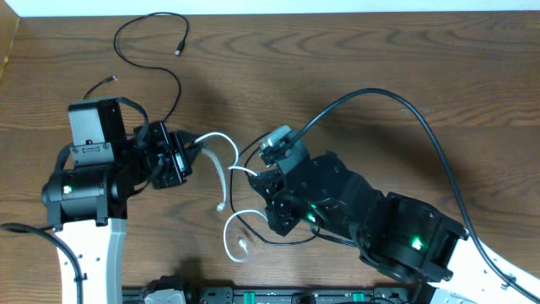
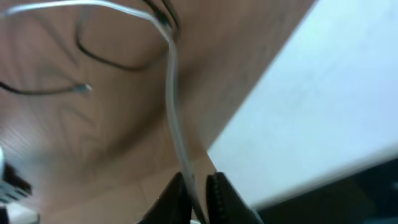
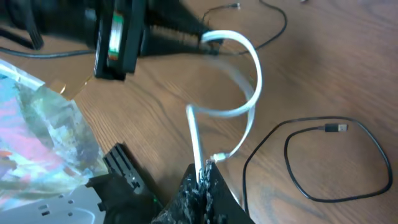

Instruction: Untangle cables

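Observation:
The white cable (image 1: 220, 179) is stretched between both grippers above the wooden table. My left gripper (image 1: 191, 153) is opening around one part of it; the left wrist view shows the white cable (image 2: 174, 106) running up from between the fingers (image 2: 198, 194). My right gripper (image 1: 256, 175) is shut on another part, and the cable (image 3: 252, 93) loops up from its fingers (image 3: 205, 175) toward the left gripper (image 3: 177, 32). One black cable (image 1: 179, 51) lies loose at the far left. A second black cable (image 3: 379, 155) lies in a loop beside the right gripper.
A crumpled clear plastic bag (image 3: 43, 137) and a black fixture (image 3: 127, 171) lie near the front edge. The right arm's thick black cable (image 1: 422, 118) arcs over the right side. The table's far edge (image 1: 337, 10) meets a white wall.

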